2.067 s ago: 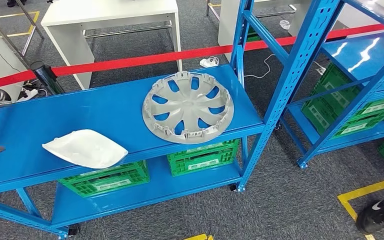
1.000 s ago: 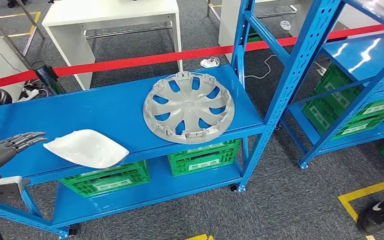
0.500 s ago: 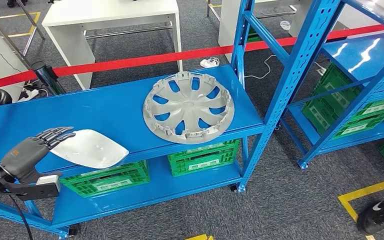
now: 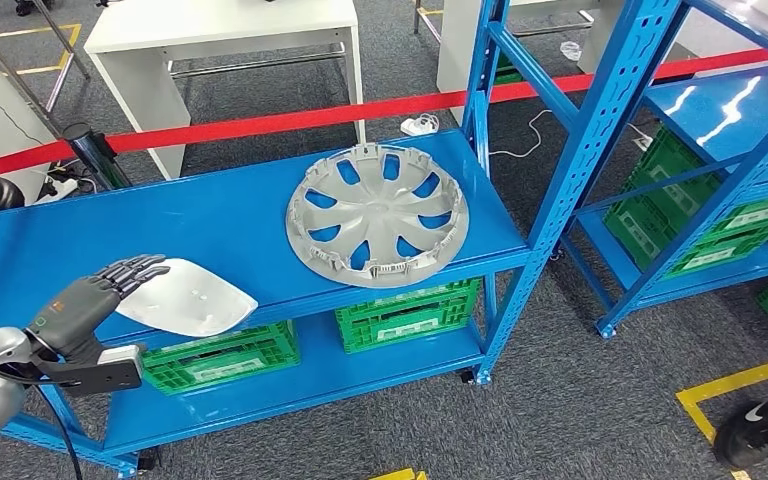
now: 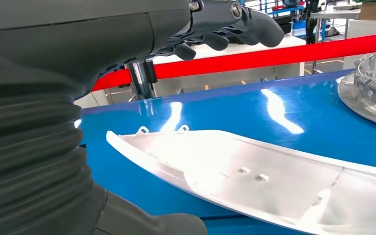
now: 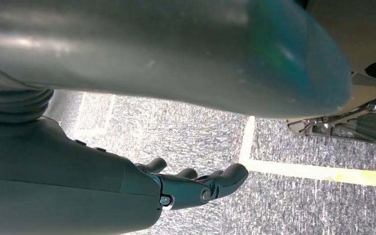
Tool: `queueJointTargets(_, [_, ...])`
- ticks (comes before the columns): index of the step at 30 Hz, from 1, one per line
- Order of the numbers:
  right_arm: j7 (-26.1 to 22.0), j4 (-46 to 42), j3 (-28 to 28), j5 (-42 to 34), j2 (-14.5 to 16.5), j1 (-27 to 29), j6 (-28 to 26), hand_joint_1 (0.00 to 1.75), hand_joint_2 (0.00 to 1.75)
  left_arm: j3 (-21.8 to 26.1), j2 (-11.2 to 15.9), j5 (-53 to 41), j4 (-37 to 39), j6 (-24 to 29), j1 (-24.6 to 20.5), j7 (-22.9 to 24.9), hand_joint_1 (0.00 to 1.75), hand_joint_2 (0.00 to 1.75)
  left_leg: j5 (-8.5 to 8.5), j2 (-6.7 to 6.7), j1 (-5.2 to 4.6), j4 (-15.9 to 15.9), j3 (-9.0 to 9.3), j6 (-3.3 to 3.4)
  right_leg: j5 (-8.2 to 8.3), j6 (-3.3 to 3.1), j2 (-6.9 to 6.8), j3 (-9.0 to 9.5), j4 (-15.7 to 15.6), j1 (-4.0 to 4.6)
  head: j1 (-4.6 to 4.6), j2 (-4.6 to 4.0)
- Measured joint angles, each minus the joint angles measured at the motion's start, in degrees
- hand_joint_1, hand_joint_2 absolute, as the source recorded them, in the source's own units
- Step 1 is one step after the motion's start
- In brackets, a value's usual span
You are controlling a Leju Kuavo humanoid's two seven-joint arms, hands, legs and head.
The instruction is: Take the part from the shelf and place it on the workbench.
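Note:
A white curved plastic part [image 4: 192, 298] lies near the front left of the blue shelf [image 4: 210, 215]. My left hand [image 4: 90, 300] reaches in from the left, and its fingers [image 4: 138, 268] spread over the part's left end. In the left wrist view the dark fingers [image 5: 225, 19] hover well above the white part [image 5: 254, 176] and the thumb [image 5: 142, 223] sits below its edge, so nothing is gripped. A silver wheel cover [image 4: 377, 214] lies further right on the same shelf. My right hand [image 6: 196, 186] hangs over the carpet with its fingers loosely extended and holds nothing.
Green crates [image 4: 410, 315] sit on the level below. A blue upright post [image 4: 560, 170] stands at the shelf's right end, with a second blue rack [image 4: 730, 110] beyond it. Red barrier tape [image 4: 260, 122] and a white table [image 4: 220, 30] lie behind. A person's shoe [image 4: 755, 430] is at the lower right.
My left hand came in from the left edge and moved right along the shelf front until its fingers cover the white part's left end. The part and wheel cover stayed put.

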Motion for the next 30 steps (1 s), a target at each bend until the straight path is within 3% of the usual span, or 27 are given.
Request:
queueJointTargets(6, [0.16, 0.00, 0.00, 0.22, 0.00, -0.01, 0.10, 0.00, 0.00, -0.80, -2.63, -0.82, 3.02, 0.66, -1.06, -0.28, 0.00, 1.75, 0.00, -0.01, -0.01, 0.00, 0.00, 0.00, 0.00, 0.00, -0.01, 0.00, 0.00, -0.01, -0.01, 0.00])
queueJointTargets(20, [0.42, 0.00, -0.38, 0.62, 0.00, -0.05, 0.10, 0.00, 0.00, -5.35, -11.56, -3.88, 13.99, 3.43, -4.57, -1.81, 0.00, 1.75, -0.01, -0.01, -0.01, 0.02, 0.00, 0.01, 0.02, 0.02, -0.01, 0.01, -0.01, -0.02, 0.00, 0.00])
queueJointTargets(21, [0.46, 0.00, -0.55, 0.62, 0.00, -0.05, 0.08, 0.00, 0.00, -5.70, -12.04, -4.16, 14.69, 3.76, -4.84, -1.74, 0.18, 1.75, -0.01, -0.01, -0.01, 0.02, 0.00, 0.01, 0.02, 0.02, -0.01, 0.01, -0.01, -0.02, 0.00, 0.00])
queueJointTargets(24, [0.51, 0.00, -0.95, 0.62, 0.00, -0.03, 0.08, 0.00, 0.00, -6.63, -13.37, -4.81, 16.53, 4.58, -5.59, -1.00, 1.49, 1.75, -0.01, -0.01, -0.01, 0.02, 0.00, 0.02, 0.02, 0.02, -0.01, 0.01, -0.01, -0.02, 0.00, 0.00])
queueJointTargets(25, [0.51, 0.00, -1.00, 0.64, 0.00, -0.03, 0.08, 0.00, 0.00, -6.89, -13.73, -5.05, 17.04, 4.82, -5.78, -0.65, 1.75, 1.75, -0.01, 0.00, -0.01, 0.02, 0.00, 0.02, 0.02, 0.02, -0.01, 0.01, -0.01, -0.02, 0.00, 0.00])
queueJointTargets(30, [0.51, 0.00, -1.16, 0.93, 0.00, -0.02, 0.18, 0.00, 0.00, -7.87, -15.02, -5.89, 18.99, 5.96, -6.28, 0.37, 1.75, 1.75, -0.01, -0.01, -0.01, 0.02, 0.00, 0.02, 0.02, 0.02, -0.01, 0.01, -0.01, -0.02, 0.00, 0.00])
